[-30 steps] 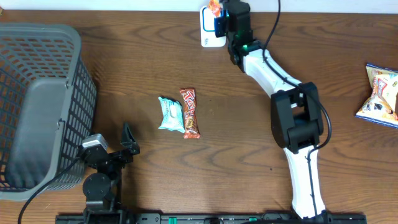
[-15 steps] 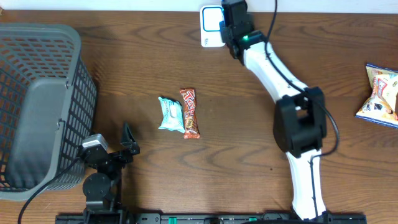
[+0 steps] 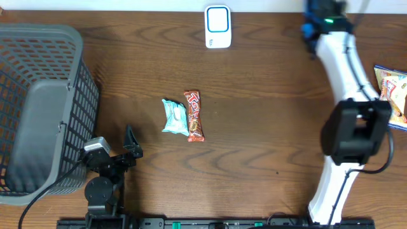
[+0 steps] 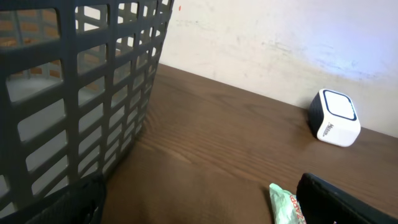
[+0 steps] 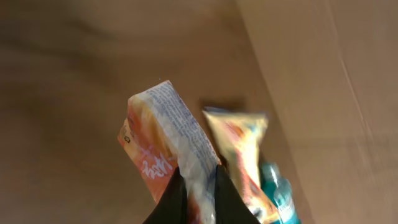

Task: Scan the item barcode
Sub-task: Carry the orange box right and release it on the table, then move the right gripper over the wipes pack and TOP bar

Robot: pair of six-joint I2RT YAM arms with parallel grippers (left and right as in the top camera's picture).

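Observation:
My right gripper (image 5: 200, 177) is shut on an orange snack packet (image 5: 163, 137), which it holds by its white printed seam. In the overhead view the right arm's wrist (image 3: 325, 19) is at the table's far edge, well to the right of the white scanner (image 3: 217, 27) with its blue face; the packet does not show there. The scanner (image 4: 336, 117) also stands against the wall in the left wrist view. My left gripper (image 3: 130, 145) rests open near the front left, with nothing between its fingers (image 4: 339, 200).
A grey mesh basket (image 3: 38, 108) fills the left side. A mint packet (image 3: 173, 116) and a red bar (image 3: 194, 115) lie mid-table. A chip bag (image 3: 389, 95) lies at the right edge. A blurred yellow bag (image 5: 239, 146) shows behind the held packet.
The right arm has swung from in front of the scanner over to the far right, carrying the orange packet. The left arm has not moved.

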